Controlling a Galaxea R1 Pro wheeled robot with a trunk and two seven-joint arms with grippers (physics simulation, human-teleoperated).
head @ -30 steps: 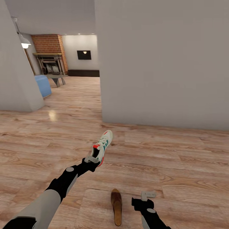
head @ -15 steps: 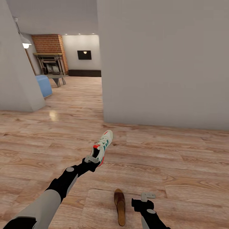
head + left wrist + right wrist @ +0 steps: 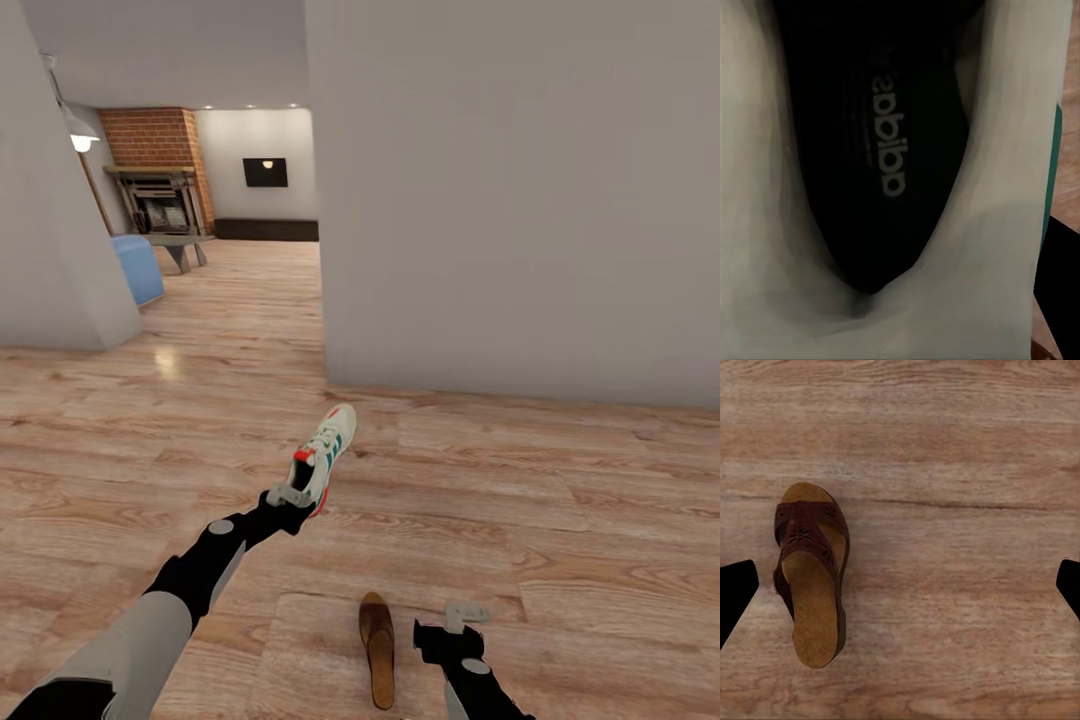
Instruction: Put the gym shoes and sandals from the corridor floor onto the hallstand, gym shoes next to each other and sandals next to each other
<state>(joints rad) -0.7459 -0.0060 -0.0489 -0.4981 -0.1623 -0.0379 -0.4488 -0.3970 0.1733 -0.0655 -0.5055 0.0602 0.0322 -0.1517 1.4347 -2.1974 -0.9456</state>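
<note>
At the far left of the head view stands a pale wall, and past it an opening shows a lit lamp, a brick fireplace, a blue seat and a low grey bench on the same planks; none of these holds anything that can be made out. The left arm reaches forward over the corridor floor, and the left gripper is clamped on the heel end of a gym shoe, white with green stripes and a red-orange heel tab, its toe pointing away toward the big grey wall. Whether the shoe's sole touches the floor cannot be told from here. In the left wrist view the shoe's opening is right at the camera: a dark insole with pale lettering, ringed by the white lining. Further right and nearer the robot, a sandal lies flat on the floor, toe end pointing away; in the right wrist view its brown perforated strap and tan footbed are plain. Just beside it on the right hangs the right gripper, its fingers spread wide and holding nothing, the sandal lying near one of them.
</note>
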